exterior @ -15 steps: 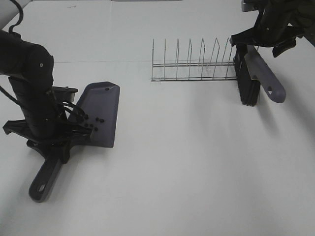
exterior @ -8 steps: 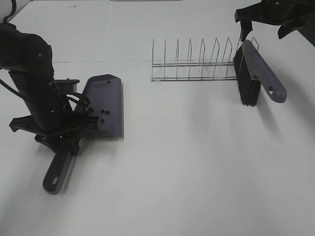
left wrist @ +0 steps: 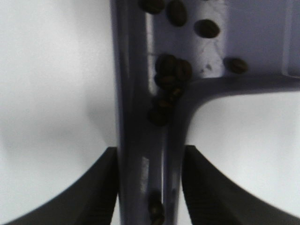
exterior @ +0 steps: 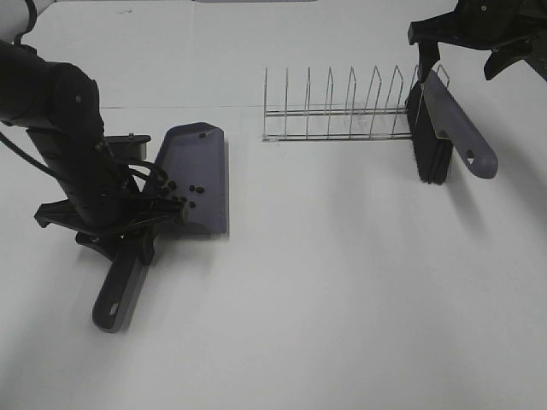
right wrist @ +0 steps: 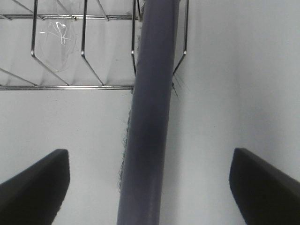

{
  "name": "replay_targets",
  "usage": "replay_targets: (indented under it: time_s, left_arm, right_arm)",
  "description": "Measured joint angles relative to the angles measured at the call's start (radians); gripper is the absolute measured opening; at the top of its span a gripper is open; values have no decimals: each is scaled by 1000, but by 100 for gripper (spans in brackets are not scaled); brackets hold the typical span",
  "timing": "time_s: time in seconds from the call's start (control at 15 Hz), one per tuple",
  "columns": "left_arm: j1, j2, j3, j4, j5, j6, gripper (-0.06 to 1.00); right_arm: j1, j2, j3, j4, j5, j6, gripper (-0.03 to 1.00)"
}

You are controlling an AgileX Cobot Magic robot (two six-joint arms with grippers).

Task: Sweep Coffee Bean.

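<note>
Over by the wire rack [exterior: 338,107], right gripper [exterior: 475,38] hangs wide open above the parked brush [exterior: 440,128], left gripper [left wrist: 150,180] clamps the dustpan [exterior: 195,175] handle, coffee beans [exterior: 181,195] pooled inside.

Plain white tabletop [exterior: 342,282], evenly lit, soft shadows; faint seam line across far part; nothing beyond visible.

Wire rack [exterior: 338,107] stands on the white worktop [exterior: 342,282], toward its far edge, upright prongs in a row. Rack rests on two horizontal rails running the length of the row. In the right wrist view its bent wire loops [right wrist: 84,44] show a small glossy patch of clear film behind them.
</note>
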Motion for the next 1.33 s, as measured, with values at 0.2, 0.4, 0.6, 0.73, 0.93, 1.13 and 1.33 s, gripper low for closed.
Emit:
replay_targets:
  time_s: [0.2, 0.4, 0.6, 0.73, 0.93, 1.13, 1.33]
  left_arm:
    - [0, 0, -18, -1, 11, 0, 54]
    - [0, -22, -104, 42, 124, 0, 54]
    - [0, -151, -136, 168, 225, -27, 54]
    - [0, -256, -136, 273, 343, -71, 54]
    - [0, -416, -102, 349, 455, -109, 55]
    - [0, -602, 28, 340, 467, -112, 55]
    - [0, -771, 190, 327, 470, -112, 55]
  right_arm:
    - [0, -40, 0, 1, 9, 0, 84]
    - [0, -108, 0, 1, 109, -4, 84]
    - [0, -155, 26, 7, 137, -27, 84]
    - [0, -214, 117, 20, 137, -27, 83]
    - [0, -352, 326, 21, 138, -27, 82]
    - [0, -511, 547, 66, 140, -32, 82]
    - [0, -646, 714, 102, 141, -55, 82]
